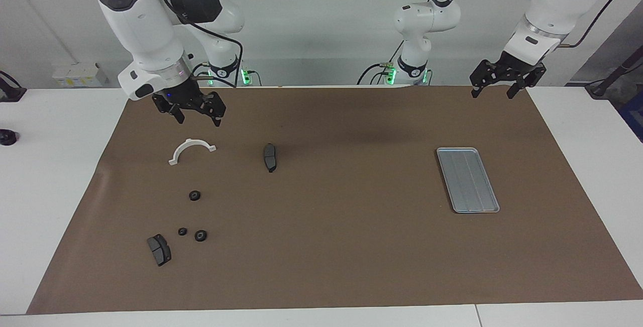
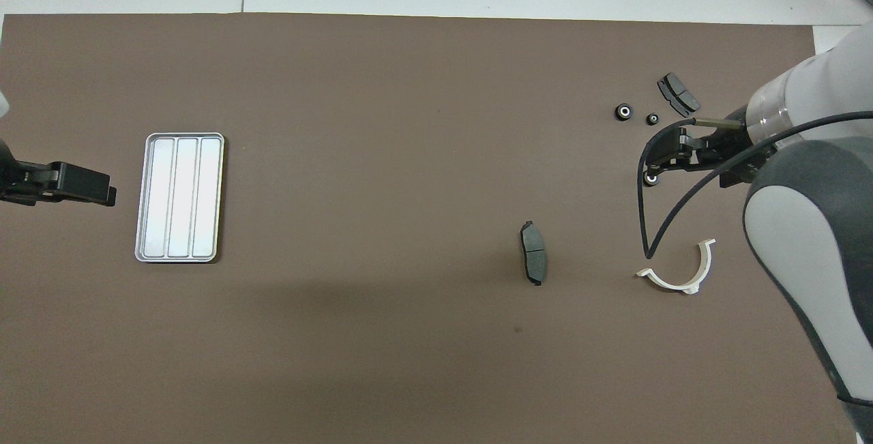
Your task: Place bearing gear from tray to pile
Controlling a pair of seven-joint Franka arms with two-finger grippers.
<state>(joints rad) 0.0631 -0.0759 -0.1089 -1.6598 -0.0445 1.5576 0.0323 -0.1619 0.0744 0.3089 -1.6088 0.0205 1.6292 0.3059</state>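
I see the flat silver-grey ridged metal tray [image 1: 467,180] lying bare toward the left arm's end of the bench, its long axis running roughly away from the robots – no gear on it that I can make out. The small black round gears with centre holes [image 1: 195,195] sit as a loose scatter toward the right arm's end, near that far corner of the brown mat [image 1: 331,246]: one alone, two more [image 1: 200,235] farther from the robots beside a dark grey brake pad [image 1: 158,249].

My right claw [image 1: 192,112] hangs wide and empty over the mat, over a spot farther from the robots than the white plastic half-ring [image 1: 191,150]; the gears lie close by it, on the side away from that ring. My left claw [image 1: 502,84] waits, wide and empty too, above the mat – the tray lies right beside it, so it is much the nearer arm for any tray pick. A second brake pad [image 1: 270,157] lies mid-bench.

I judge the transfer finished.
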